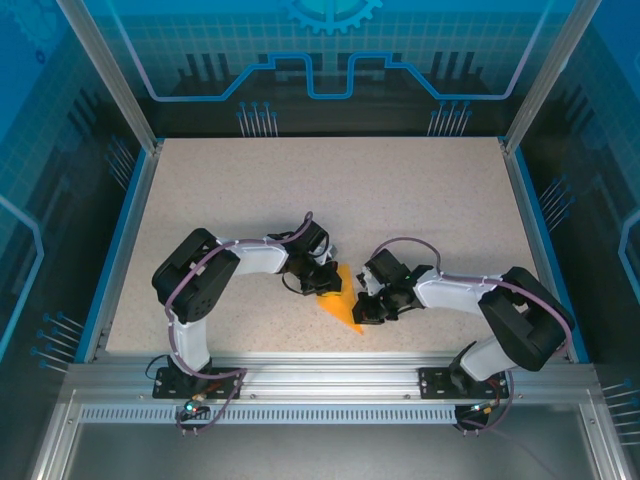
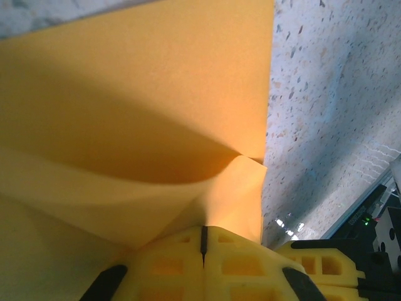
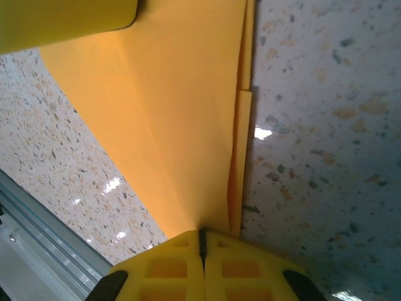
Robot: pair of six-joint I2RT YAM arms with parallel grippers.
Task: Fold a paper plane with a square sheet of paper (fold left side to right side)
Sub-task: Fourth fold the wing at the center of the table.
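Since the orange paper (image 1: 342,308) near the tabletop's near edge looks thin, limp and easily torn, my left end effector (image 2: 203,237) and right end effector (image 3: 202,237) each pinch its edge closed.

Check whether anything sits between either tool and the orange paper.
Nothing visible does. The left tool and the right tool are each shut directly on the orange paper, its edge running straight into their closed fingers.

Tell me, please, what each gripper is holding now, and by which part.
Both grippers hold the orange paper. The left gripper is shut on a raised, curled flap; the right gripper on its narrow pointed end.
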